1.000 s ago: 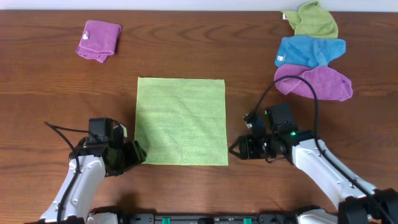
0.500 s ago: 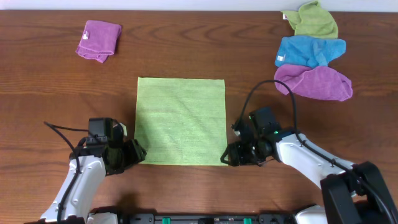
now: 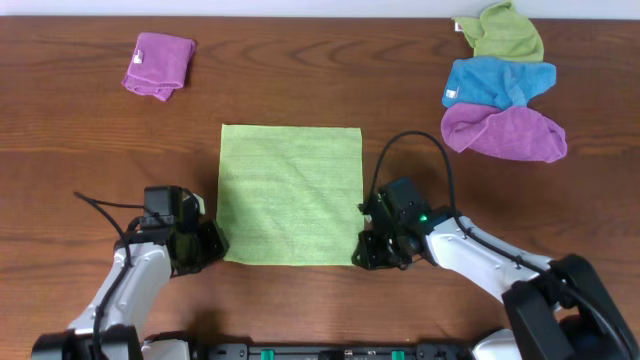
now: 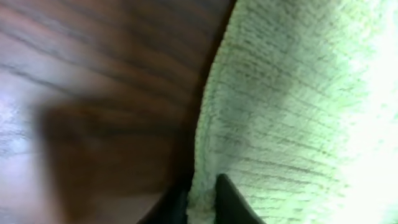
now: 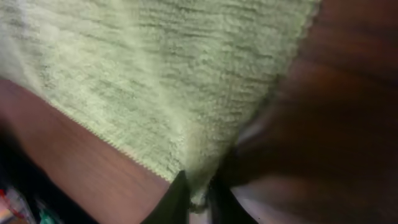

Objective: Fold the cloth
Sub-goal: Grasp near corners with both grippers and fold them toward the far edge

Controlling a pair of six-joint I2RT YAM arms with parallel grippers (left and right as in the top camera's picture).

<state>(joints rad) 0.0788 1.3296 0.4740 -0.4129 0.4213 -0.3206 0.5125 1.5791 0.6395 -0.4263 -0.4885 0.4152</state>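
Observation:
A light green square cloth [image 3: 291, 194] lies flat in the middle of the wooden table [image 3: 300, 80]. My left gripper [image 3: 213, 247] is at its near left corner and is shut on that corner; the left wrist view shows the cloth [image 4: 280, 112] pinched between the two dark fingertips [image 4: 227, 199]. At the near right corner sits my right gripper [image 3: 366, 250], shut on the cloth [image 5: 161, 81], whose corner is squeezed between its fingertips [image 5: 180, 199].
A folded purple cloth [image 3: 159, 64] lies at the far left. At the far right sit a green cloth [image 3: 505, 32], a blue cloth [image 3: 495, 82] and a purple cloth [image 3: 505, 132] in a row. A black cable [image 3: 410, 145] arcs over the right arm.
Both grippers moved in to the cloth's near corners and closed on them. The right arm travelled left by a hand's width; the left one shifted only slightly.

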